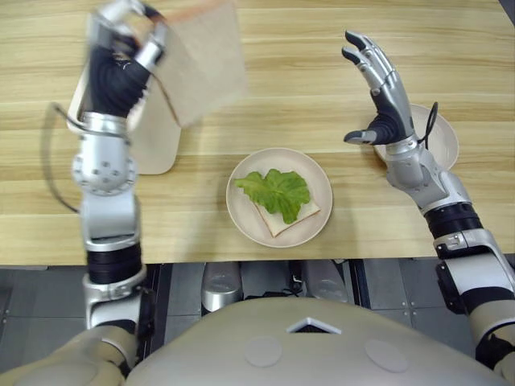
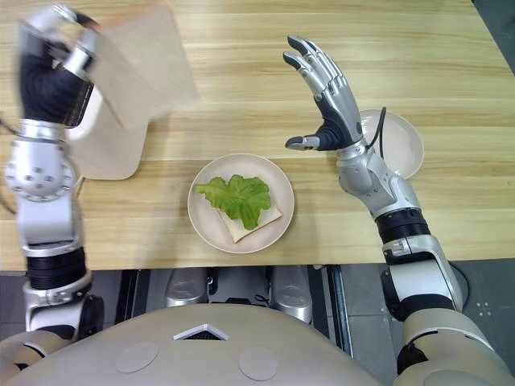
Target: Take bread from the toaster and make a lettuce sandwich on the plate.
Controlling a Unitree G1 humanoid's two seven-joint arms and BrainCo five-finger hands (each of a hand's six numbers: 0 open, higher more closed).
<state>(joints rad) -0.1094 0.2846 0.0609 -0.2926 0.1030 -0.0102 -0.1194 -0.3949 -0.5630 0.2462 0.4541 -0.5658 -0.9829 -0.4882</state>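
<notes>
Up top, left hand point(image 1: 121, 50) gripping a bread slice point(image 1: 208, 64) that hides much of the toaster point(image 1: 157, 143), right hand point(image 1: 380, 90) empty, fingers spread, covering a dish point(image 1: 444, 138) edge, lettuce point(image 1: 275, 191) over the lower slice point(image 1: 283, 223) on the plate point(image 1: 240, 215).

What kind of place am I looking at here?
Likely a kitchen-style robot test bench: a wooden tabletop, a toaster, and a plate holding bread and lettuce, with the left hand gripping another slice.

The left hand point(image 1: 121, 40) and its bread point(image 1: 205, 60) are blurry and hide most of the toaster point(image 1: 157, 145). The lettuce point(image 1: 276, 190) covers much of the lower slice point(image 1: 283, 221).
</notes>
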